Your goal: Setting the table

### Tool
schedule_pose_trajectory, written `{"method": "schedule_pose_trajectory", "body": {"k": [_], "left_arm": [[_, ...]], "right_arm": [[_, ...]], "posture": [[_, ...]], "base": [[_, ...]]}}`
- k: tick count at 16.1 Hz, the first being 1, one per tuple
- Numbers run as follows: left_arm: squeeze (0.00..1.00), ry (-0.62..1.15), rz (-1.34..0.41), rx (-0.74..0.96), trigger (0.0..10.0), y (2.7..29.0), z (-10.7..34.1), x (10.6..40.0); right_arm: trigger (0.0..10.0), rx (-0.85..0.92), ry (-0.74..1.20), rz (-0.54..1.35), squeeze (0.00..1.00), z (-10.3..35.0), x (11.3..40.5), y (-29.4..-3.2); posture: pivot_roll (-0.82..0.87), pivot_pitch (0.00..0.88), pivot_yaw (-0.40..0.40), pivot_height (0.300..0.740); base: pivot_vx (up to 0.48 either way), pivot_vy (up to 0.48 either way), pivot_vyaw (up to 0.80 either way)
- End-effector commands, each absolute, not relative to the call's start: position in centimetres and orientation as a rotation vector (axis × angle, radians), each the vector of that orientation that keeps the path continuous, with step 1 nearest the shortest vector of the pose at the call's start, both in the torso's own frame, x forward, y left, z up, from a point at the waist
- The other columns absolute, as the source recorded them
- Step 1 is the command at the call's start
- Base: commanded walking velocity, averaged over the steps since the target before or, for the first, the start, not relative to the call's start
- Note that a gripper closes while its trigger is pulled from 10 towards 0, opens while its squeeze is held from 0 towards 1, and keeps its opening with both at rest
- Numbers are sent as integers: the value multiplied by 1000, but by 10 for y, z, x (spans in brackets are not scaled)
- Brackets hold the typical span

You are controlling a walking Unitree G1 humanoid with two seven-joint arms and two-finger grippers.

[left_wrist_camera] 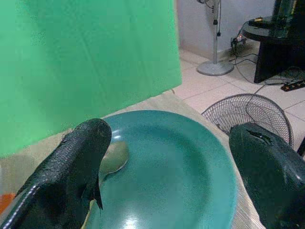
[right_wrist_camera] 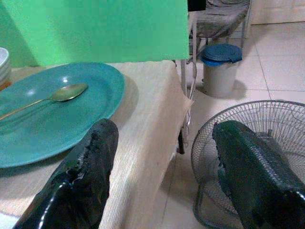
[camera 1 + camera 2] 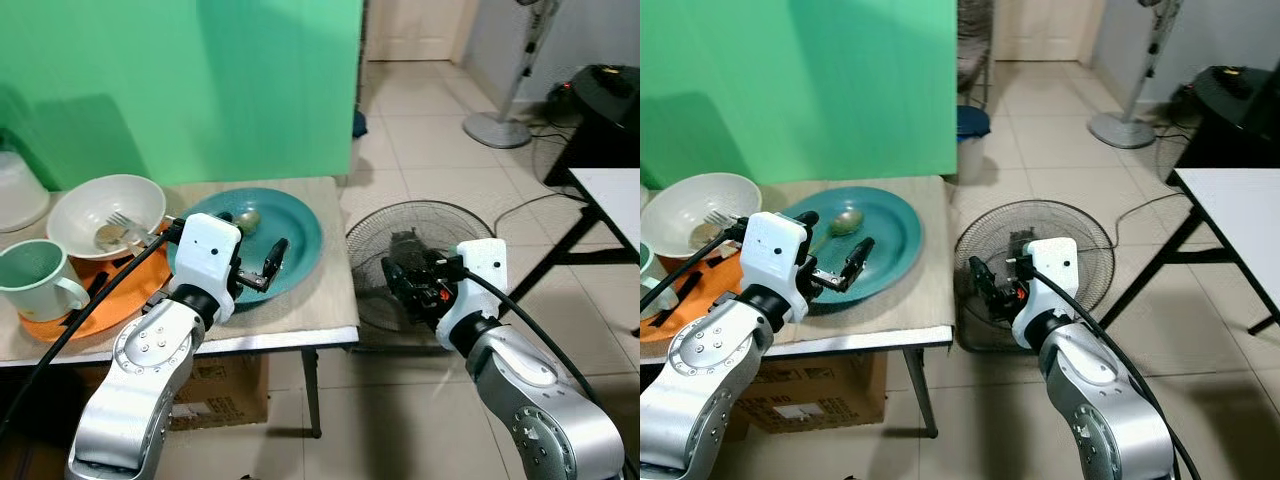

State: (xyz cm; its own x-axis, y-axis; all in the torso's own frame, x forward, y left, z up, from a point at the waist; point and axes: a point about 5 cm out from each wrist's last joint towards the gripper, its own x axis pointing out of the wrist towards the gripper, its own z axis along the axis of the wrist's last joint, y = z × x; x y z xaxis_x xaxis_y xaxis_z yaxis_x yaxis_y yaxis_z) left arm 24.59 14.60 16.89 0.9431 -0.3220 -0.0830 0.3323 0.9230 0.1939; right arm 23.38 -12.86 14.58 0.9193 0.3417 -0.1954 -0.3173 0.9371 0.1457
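Note:
A teal plate point(image 3: 300, 235) lies on the table point(image 3: 330, 300) near its right end, with a metal spoon point(image 3: 245, 219) resting in it. My left gripper point(image 3: 253, 234) hovers well above the plate, open, its fingers point(image 1: 81, 162) spread either side of the spoon's bowl point(image 1: 113, 159) with nothing held. A white bowl point(image 3: 90, 205) holding a fork point(image 3: 125, 228) and a pale green cup point(image 3: 35, 278) sit on an orange tray point(image 3: 110, 300) at the left. My right gripper point(image 3: 402, 280) hangs open beyond the table's right edge, empty.
A floor fan point(image 3: 425, 235) lies on the tiles right of the table, under my right gripper. A green screen point(image 3: 180, 80) backs the table. A cardboard box point(image 3: 230, 390) sits beneath it. A blue-lidded bin point(image 3: 973, 125), a standing fan point(image 3: 500, 125) and a white table point(image 3: 615, 195) stand farther off.

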Motion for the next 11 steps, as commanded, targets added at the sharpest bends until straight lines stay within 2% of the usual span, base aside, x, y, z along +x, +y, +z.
{"method": "schedule_pose_trajectory", "body": {"k": [1, 6, 10, 11], "left_arm": [[0, 54, -333, 205, 10000, 148, 168, 245], [0, 54, -330, 202, 10000, 148, 168, 245], [0, 52, -329, 198, 10000, 149, 169, 245], [0, 53, -331, 196, 10000, 149, 169, 245]], "right_arm": [[10000, 99, 219, 337, 0, 146, 235, -129], [10000, 86, 215, 346, 0, 147, 235, -129], [10000, 29, 222, 374, 0, 145, 234, -125], [10000, 52, 224, 355, 0, 144, 235, -128]], "posture": [[153, 0, 11, 740], [151, 0, 10, 740], [154, 0, 10, 740], [153, 0, 11, 740]], "base": [[292, 0, 0], [290, 0, 0], [290, 0, 758], [292, 0, 0]]}}
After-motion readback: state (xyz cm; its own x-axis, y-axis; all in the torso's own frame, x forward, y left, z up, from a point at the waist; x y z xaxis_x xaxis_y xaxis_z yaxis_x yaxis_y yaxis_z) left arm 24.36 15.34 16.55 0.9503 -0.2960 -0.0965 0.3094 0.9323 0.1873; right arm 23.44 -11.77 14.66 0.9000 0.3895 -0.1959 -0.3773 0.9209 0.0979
